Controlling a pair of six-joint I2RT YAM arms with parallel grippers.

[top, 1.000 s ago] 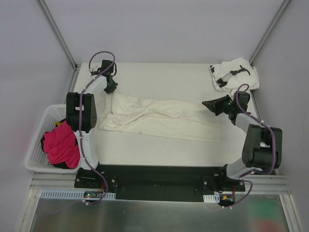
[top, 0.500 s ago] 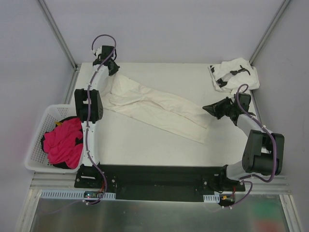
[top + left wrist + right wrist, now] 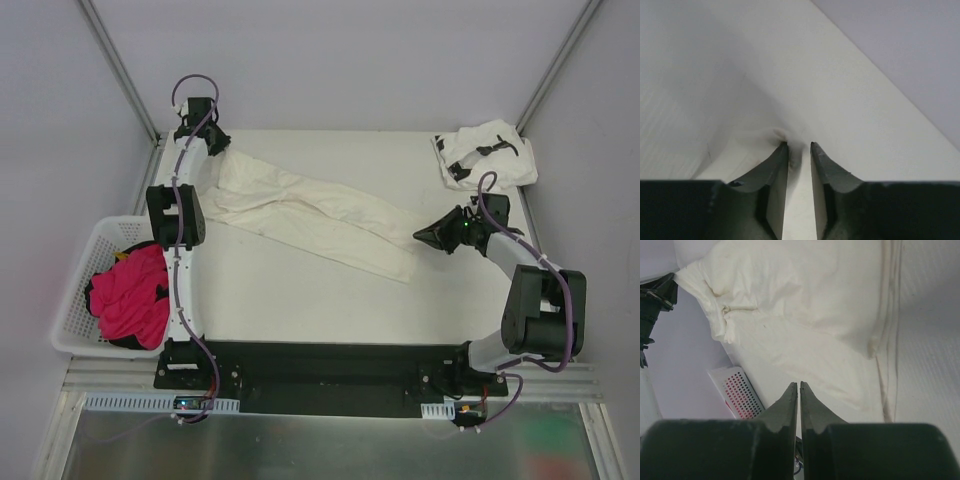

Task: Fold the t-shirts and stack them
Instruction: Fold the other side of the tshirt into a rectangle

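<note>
One t-shirt looks folded already. The cream-white t-shirt (image 3: 310,212) lies roped out diagonally across the table (image 3: 300,310), its far-left corner being let go by the left gripper (image 3: 799,146). The right gripper (image 3: 799,385), fingers pressed together on nothing, hovers by the shirt's near end. The printed t-shirt (image 3: 485,152) sits folded in the far-right corner — the cream-white one is still left to do, I'd say.
</note>
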